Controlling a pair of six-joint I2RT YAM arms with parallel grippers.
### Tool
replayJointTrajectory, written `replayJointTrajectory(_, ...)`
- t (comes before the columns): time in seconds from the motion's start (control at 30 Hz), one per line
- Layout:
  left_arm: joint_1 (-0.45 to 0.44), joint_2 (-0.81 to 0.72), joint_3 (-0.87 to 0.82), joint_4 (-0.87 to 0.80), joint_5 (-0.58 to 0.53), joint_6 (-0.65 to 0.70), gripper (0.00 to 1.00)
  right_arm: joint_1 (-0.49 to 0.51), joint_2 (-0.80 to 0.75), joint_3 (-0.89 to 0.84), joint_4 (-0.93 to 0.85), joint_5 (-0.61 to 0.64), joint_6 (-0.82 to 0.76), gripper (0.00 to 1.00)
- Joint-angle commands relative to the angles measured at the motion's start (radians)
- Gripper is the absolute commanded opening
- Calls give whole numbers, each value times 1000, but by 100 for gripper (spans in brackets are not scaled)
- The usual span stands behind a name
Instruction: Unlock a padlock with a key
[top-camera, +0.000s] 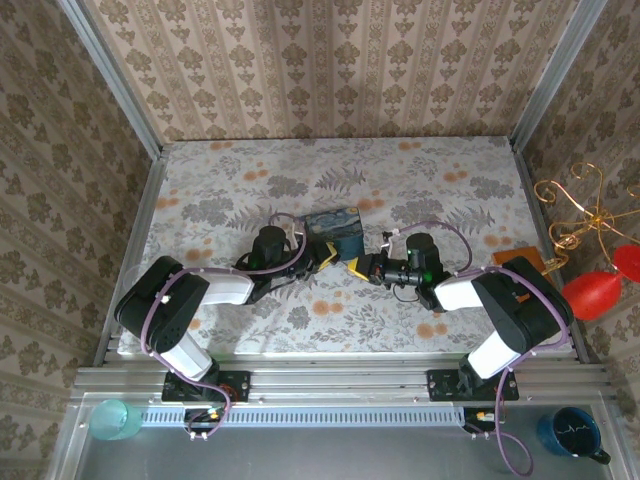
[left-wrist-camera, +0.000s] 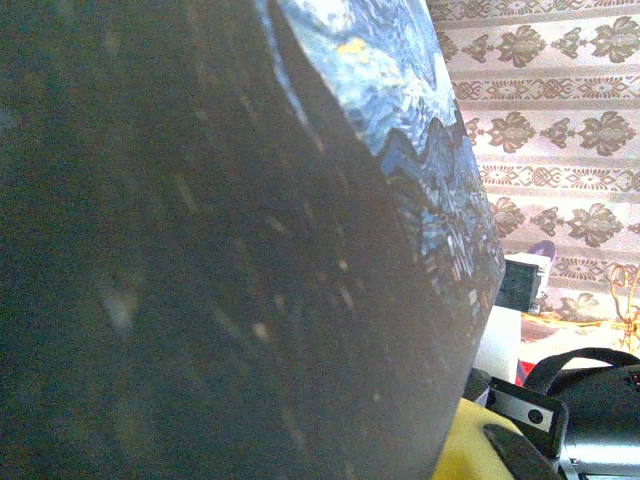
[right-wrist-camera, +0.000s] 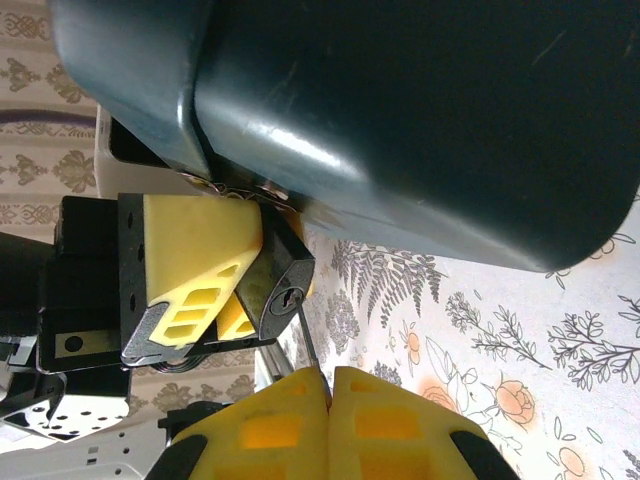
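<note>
My right pincer (right-wrist-camera: 330, 378), closed tight on the key (right-wrist-camera: 308, 343), holds its shaft at the keyhole of the padlock (right-wrist-camera: 274, 288). My left pincer (right-wrist-camera: 248, 285) clamps the padlock beside the blue tin (top-camera: 333, 228).

blue swirl-painted tin (top-camera: 333, 226) mid-table, floral cloth (top-camera: 230, 180), teal cup (top-camera: 115, 418) bottom left, dark blue mug (top-camera: 570, 432) bottom right

Top view: bright, even, only soft shadows.
Left wrist view: blue tin (left-wrist-camera: 420, 150) close ahead of the left gripper (top-camera: 322, 257) is dim, blurred and speckled; wallpaper (left-wrist-camera: 560, 130) beyond is bright.
Right wrist view: padlock (right-wrist-camera: 275, 290) and key (right-wrist-camera: 308, 345) just ahead of the right gripper (right-wrist-camera: 330, 385) are sharp; there is a glare streak on the tin above.
</note>
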Motion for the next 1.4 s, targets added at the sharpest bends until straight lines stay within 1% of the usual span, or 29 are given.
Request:
replayJointTrajectory(0.0, 2, 2, 28, 95, 37, -29, 2, -7, 15, 0, 46, -42, 14, 0)
replayJointTrajectory(1.0, -14, 8, 41, 128, 46, -54, 1, -23, 36, 4, 107, -62, 58, 0)
replayJointTrajectory(1.13, -24, 5, 38, 157, 42, -68, 1, -33, 46, 7, 118, -64, 89, 0)
replayJointTrajectory(1.37, -36, 11, 44, 199, 39, -81, 1, -44, 68, 8, 188, -69, 161, 0)
